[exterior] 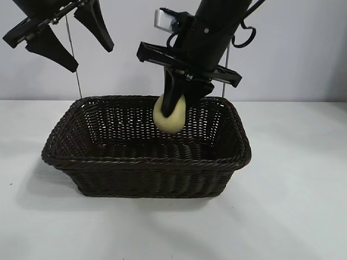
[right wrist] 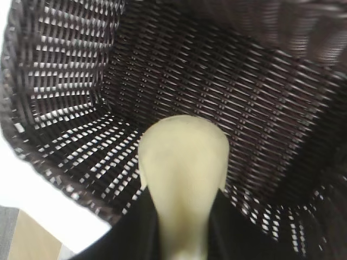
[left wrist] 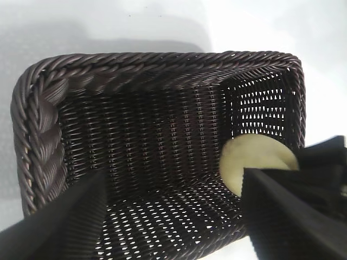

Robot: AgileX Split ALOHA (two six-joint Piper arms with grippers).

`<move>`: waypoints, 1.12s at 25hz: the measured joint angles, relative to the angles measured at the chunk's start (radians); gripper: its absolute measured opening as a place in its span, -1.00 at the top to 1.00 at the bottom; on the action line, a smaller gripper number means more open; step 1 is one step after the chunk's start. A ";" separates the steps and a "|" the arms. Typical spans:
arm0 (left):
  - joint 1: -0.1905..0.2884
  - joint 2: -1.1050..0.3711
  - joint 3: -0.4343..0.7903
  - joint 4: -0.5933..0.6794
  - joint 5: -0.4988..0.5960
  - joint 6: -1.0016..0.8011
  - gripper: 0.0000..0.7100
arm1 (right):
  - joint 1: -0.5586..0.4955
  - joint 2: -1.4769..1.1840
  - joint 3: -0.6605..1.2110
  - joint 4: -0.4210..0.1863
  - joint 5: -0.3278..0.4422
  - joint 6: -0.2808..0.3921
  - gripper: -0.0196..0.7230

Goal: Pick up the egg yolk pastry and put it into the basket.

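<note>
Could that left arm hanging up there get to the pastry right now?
Probably not cleanly. The egg yolk pastry sits between the right gripper's fingers inside the basket, so that arm blocks the way. The left gripper hangs open above the basket's far left corner.

The right hand (exterior: 174, 111) reaches down into the basket (exterior: 146, 162) on the white tabletop (exterior: 293, 216), its fingers pinching the egg yolk pastry (exterior: 169, 118) well above the basket's floor; the left hand (exterior: 65, 35) hangs open, well apart.
</note>
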State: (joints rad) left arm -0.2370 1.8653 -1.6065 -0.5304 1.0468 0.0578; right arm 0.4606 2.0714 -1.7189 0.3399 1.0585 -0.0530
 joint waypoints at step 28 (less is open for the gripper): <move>0.000 0.000 0.000 0.000 0.004 0.000 -0.43 | -0.299 -0.081 -0.196 -0.005 0.173 -0.023 -0.50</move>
State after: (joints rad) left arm -0.2370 1.8653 -1.6065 -0.5304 1.0513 0.0578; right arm 0.1612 1.9908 -1.9148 0.3350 1.2319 -0.0757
